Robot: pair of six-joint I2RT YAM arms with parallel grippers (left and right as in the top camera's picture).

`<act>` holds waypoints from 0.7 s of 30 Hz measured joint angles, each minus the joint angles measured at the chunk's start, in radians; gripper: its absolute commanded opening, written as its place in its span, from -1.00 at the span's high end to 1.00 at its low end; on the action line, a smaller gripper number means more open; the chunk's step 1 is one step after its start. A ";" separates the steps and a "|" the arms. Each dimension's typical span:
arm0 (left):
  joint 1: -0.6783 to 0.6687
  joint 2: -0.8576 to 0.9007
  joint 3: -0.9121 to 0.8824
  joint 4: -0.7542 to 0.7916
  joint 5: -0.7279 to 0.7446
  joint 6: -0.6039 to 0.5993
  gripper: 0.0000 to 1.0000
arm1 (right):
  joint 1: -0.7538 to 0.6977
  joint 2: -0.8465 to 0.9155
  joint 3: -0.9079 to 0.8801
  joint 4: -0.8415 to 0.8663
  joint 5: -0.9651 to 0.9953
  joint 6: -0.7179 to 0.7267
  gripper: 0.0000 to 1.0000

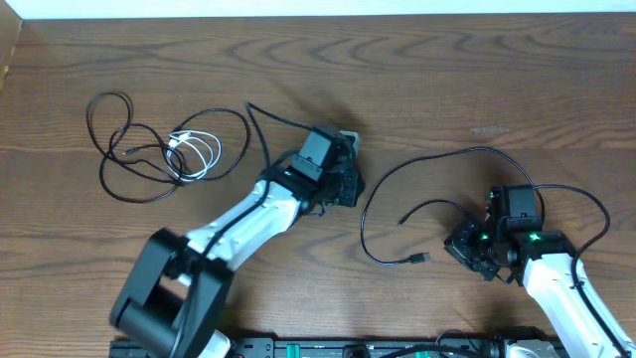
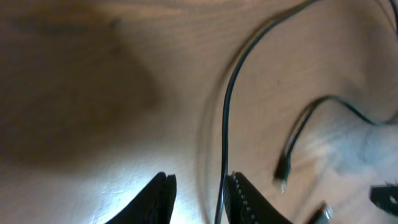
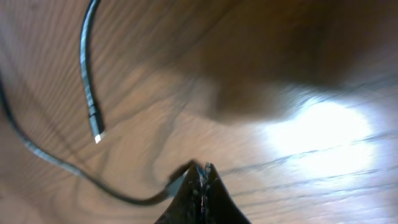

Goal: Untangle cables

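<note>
A: Left gripper (image 2: 199,179) is over mid-table, jaws a narrow way apart. The black cable (image 2: 225,118) lies on the table below the gap, touching neither finger (image 2: 245,199). Nothing pinched there.
B: And the right gripper (image 3: 202,168)?
A: Clamped tight, low on the right side. The black cable comes curving in from the left and ends just beyond the closed tips, so it's not holding it.
B: A plug (image 3: 97,133) lies loose on the table (image 3: 298,74), up and left of those tips in the wrist view.
A: From overhead, the white cable (image 1: 198,149) sits bunched at far left, well apart from both grippers, with black loops lying around and across it.
B: The black strand at the left gripper is the arm's own cable, not part of that bundle. On the right, a wide black arc sweeps around the right gripper.
</note>
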 measured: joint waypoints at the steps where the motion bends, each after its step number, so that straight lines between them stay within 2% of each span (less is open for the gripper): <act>1: -0.006 0.018 0.000 0.027 -0.001 0.000 0.38 | 0.000 0.000 0.000 -0.003 0.016 0.000 0.98; 11: -0.105 0.124 -0.001 0.288 -0.004 0.000 0.38 | 0.000 0.000 -0.005 -0.143 0.202 0.068 0.98; 16: -0.121 0.133 -0.001 0.285 -0.003 0.000 0.38 | 0.000 0.001 -0.006 -0.104 0.315 0.135 0.98; 21: -0.146 0.175 -0.001 0.210 -0.003 -0.001 0.39 | 0.000 0.021 -0.006 0.014 0.324 0.162 0.98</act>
